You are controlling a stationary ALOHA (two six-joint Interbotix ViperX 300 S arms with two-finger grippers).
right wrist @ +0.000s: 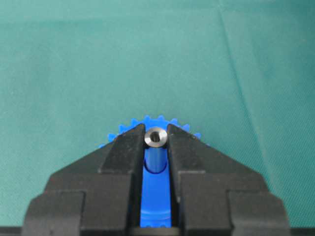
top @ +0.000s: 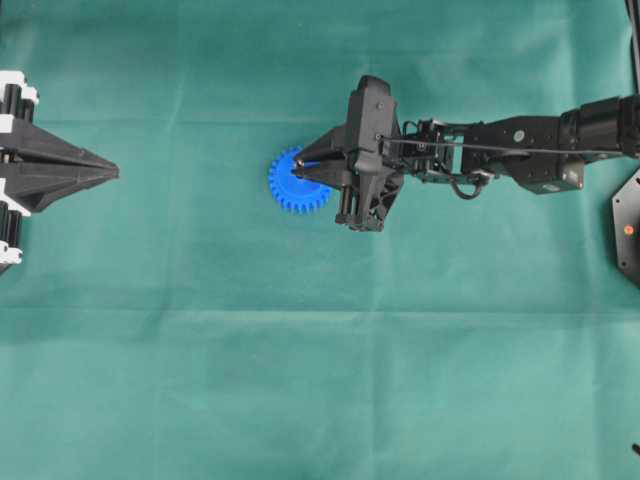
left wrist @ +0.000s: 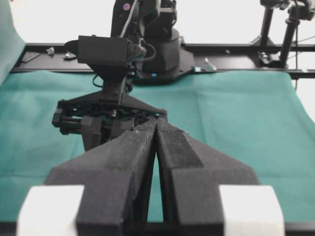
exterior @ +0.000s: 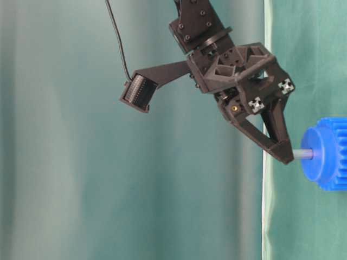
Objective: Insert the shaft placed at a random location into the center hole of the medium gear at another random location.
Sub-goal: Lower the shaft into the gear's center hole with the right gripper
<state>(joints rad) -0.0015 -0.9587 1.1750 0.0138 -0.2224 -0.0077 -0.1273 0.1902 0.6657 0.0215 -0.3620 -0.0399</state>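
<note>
The left gripper [top: 112, 173] rests at the left edge of the green cloth [top: 300, 350], its 2 fingers pressed together on nothing. Right of it, the medium gear [top: 289, 184] lies flat on the cloth. The right gripper [right wrist: 156, 142] pinches the shaft [right wrist: 156, 136], whose lower end meets the gear's hub [exterior: 317, 154].

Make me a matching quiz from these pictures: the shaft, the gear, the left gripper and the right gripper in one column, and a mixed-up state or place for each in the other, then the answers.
Column one:
1. shaft
2. medium gear
3. left gripper
4. right gripper

Column two:
A. shut on nothing, at the cloth's edge
B. blue, lying flat on the green cloth
C. clamped on the pin, over the gear
D. silver-grey, its end at the gear's hub

Pairs: 1-D, 2-B, 3-A, 4-C
</note>
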